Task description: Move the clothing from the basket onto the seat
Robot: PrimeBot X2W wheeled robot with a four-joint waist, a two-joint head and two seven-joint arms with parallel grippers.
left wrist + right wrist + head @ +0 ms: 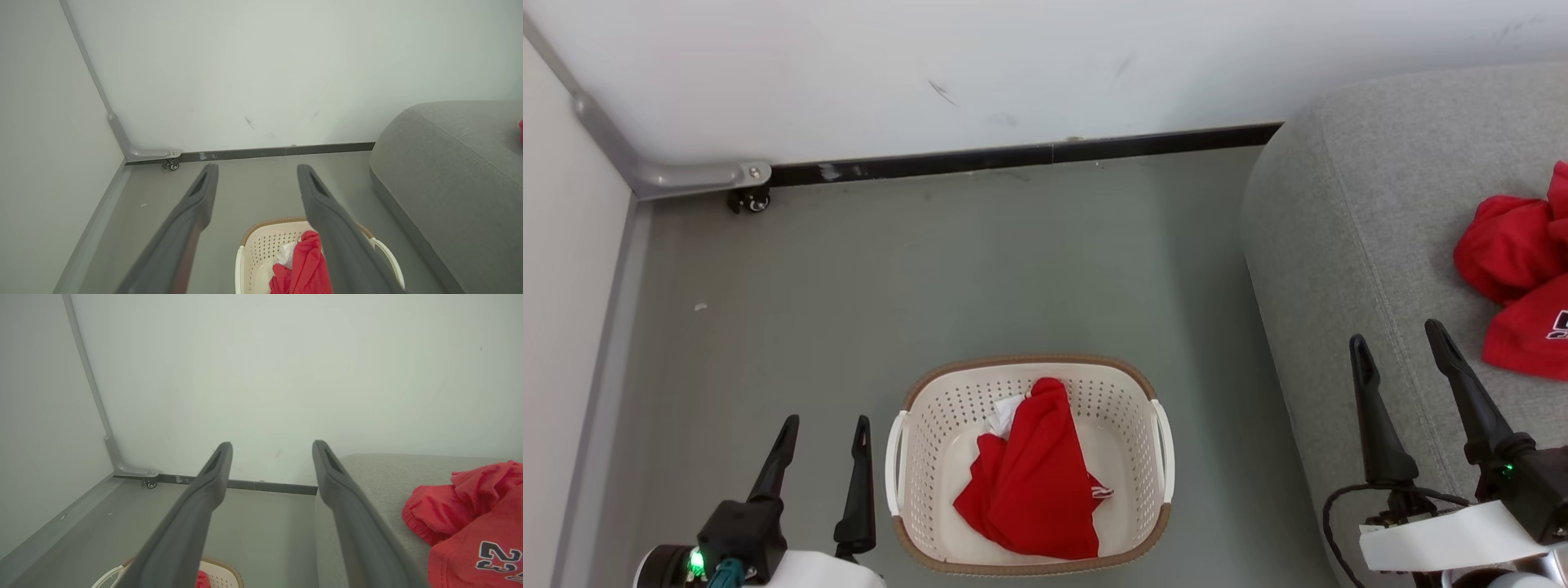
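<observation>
A cream-white oval basket (915, 457) with a brown rim stands on the floor at the bottom middle of the head view. Inside it lies a crumpled red garment (1033, 478) with a bit of white showing. Two red garments (1515, 269) lie on the grey seat (1347, 229) at the right, one with dark "23" lettering (496, 555). My left gripper (827, 433) is open and empty, just left of the basket. My right gripper (1398, 343) is open and empty over the seat's front left part. The left wrist view shows the basket (255, 253) and its red garment (308, 265) below the fingers.
A white wall with a dark baseboard (1029, 153) closes the far side. A grey panel frame with a small caster (752, 200) forms the left corner. Grey floor (931, 278) lies between the basket, the wall and the seat.
</observation>
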